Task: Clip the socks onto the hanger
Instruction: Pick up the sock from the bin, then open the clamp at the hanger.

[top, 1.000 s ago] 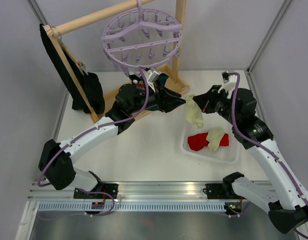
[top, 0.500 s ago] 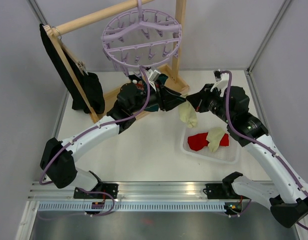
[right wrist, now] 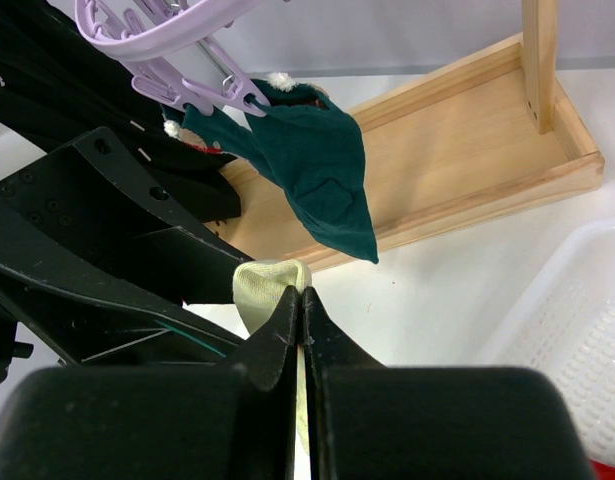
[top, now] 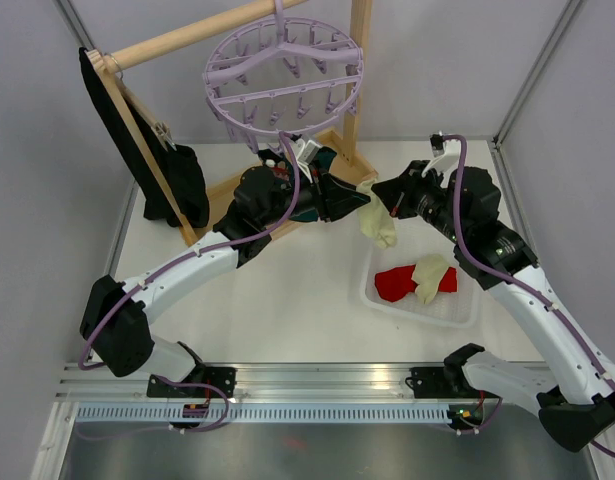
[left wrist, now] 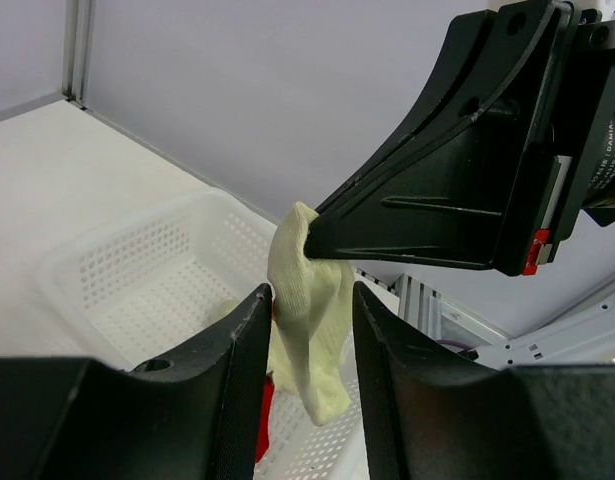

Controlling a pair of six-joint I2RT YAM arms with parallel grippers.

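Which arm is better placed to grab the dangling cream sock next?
Left. The left gripper stands open with a finger on each side of the cream sock, which hangs from the right gripper, shut on its top end.

Bright, even light is cast from overhead; only soft shadows are thrown on the white surface point(top: 297, 300). The right hand point(right wrist: 299, 296) is rendered dark and slightly blurred close-up.

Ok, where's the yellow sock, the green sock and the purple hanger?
yellow sock point(left wrist: 309, 320), left wrist view, its hanging middle.
green sock point(right wrist: 322, 170), right wrist view, its middle.
purple hanger point(top: 237, 115), top view, its front rim.
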